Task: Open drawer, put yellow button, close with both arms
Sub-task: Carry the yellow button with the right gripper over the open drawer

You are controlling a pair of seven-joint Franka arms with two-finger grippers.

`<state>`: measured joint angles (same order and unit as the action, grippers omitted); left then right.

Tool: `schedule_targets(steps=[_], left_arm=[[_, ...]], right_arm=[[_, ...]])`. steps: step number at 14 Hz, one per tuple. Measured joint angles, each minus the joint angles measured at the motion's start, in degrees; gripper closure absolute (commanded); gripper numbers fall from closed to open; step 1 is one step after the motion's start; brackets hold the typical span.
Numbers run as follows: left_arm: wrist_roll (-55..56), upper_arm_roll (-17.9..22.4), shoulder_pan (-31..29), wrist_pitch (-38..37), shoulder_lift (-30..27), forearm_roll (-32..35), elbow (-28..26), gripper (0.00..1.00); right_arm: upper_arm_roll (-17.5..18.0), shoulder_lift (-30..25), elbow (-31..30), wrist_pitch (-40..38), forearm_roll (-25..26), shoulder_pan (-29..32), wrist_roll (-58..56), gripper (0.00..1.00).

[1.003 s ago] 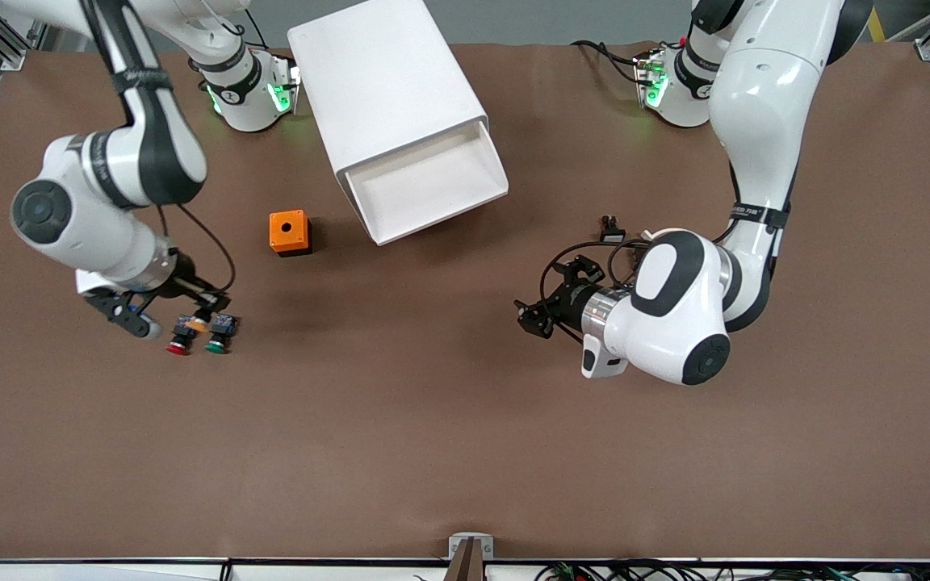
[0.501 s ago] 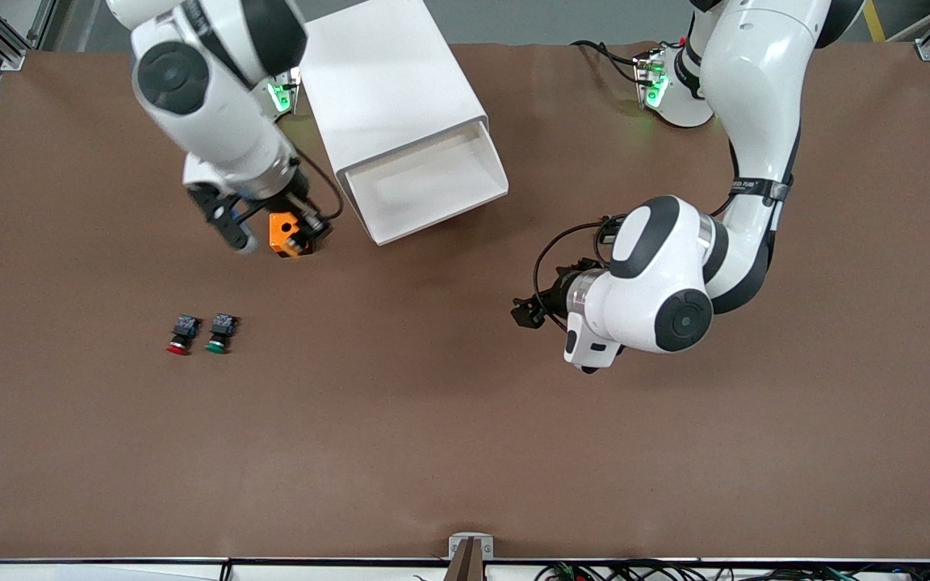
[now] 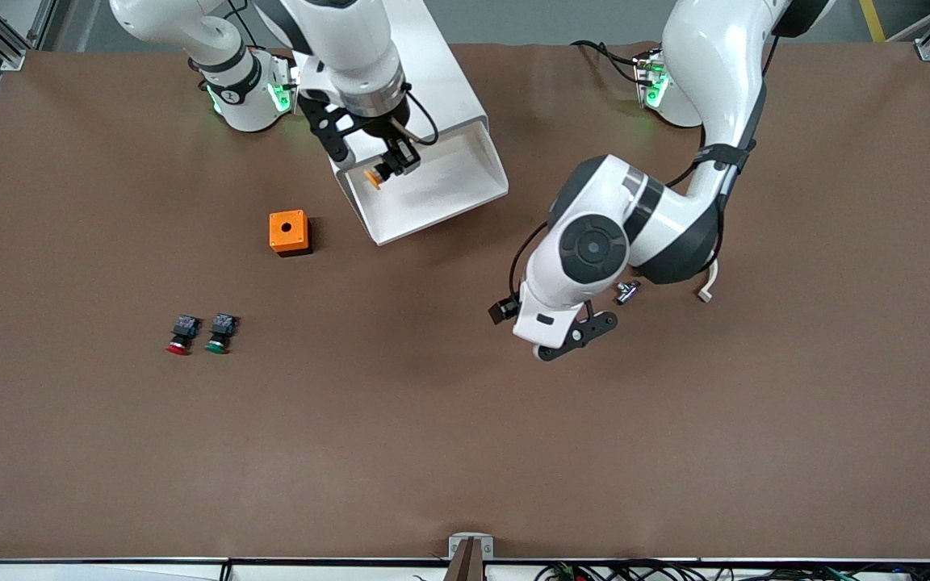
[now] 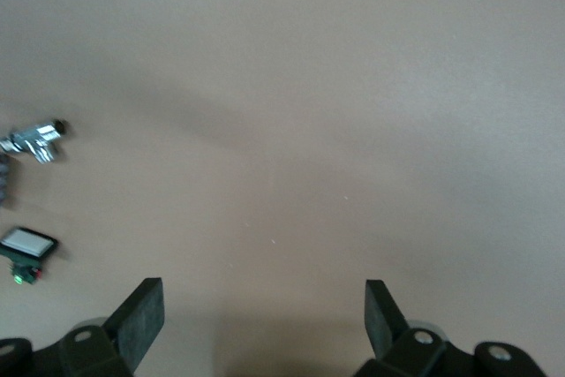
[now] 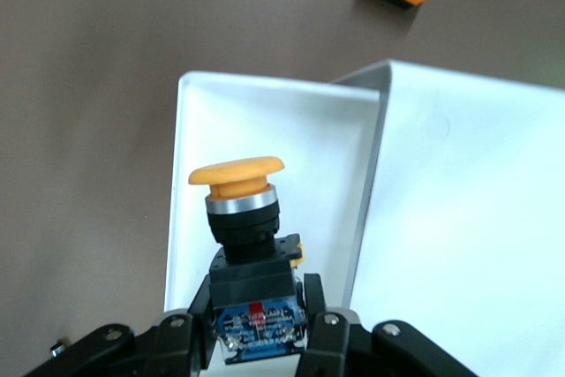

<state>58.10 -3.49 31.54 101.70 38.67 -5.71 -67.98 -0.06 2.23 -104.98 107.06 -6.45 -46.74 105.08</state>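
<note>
Right hand [image 3: 388, 167] clenched on the yellow button [image 3: 374, 177], gripped by the black-and-blue body so the cap [image 5: 237, 172] juts out past the fingertips. Held directly over the open drawer [image 3: 433, 187], at the corner toward the right arm's end. Probably kept up there so a plain release lets it fall inside, the cap pointing toward the drawer's side wall [image 5: 178, 209]. Drawer pulled well out of the cabinet [image 3: 388, 81], its white floor bare below the hand, ready to receive.

Left hand [image 3: 570, 343] released, fingers [image 4: 141, 320] spread wide, empty, hanging high over bare tabletop [image 3: 465, 452], well apart from the drawer front. Waiting, most likely for the closing push that calls for both arms.

Well away from the right hand: orange box [image 3: 289, 232] on the tabletop, red button [image 3: 180, 336] and green button [image 3: 220, 334] side by side, untouched.

Hard to tell: height of the button above the drawer floor; cabinet top partly covered by the right arm. Small metal part [image 4: 31, 139] near the left hand, unidentifiable. In the left wrist view, a white-faced piece [image 4: 26, 245] at the edge, cut off.
</note>
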Motion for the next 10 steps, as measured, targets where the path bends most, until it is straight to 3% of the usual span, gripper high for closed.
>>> schedule_targets(steps=[6, 10], left_arm=[[-0.1, 0.0, 3.0, 0.0, -0.3, 1.1, -0.4, 0.0], [0.9, 0.1, 2.9, -1.0, -0.3, 1.1, -0.6, 0.0]], right_arm=[[-0.1, 6.9, -0.1, 7.9, 1.2, -4.8, 7.6, 1.0], [-0.1, 10.2, 1.3, 8.7, 2.3, -5.9, 10.8, 1.0]])
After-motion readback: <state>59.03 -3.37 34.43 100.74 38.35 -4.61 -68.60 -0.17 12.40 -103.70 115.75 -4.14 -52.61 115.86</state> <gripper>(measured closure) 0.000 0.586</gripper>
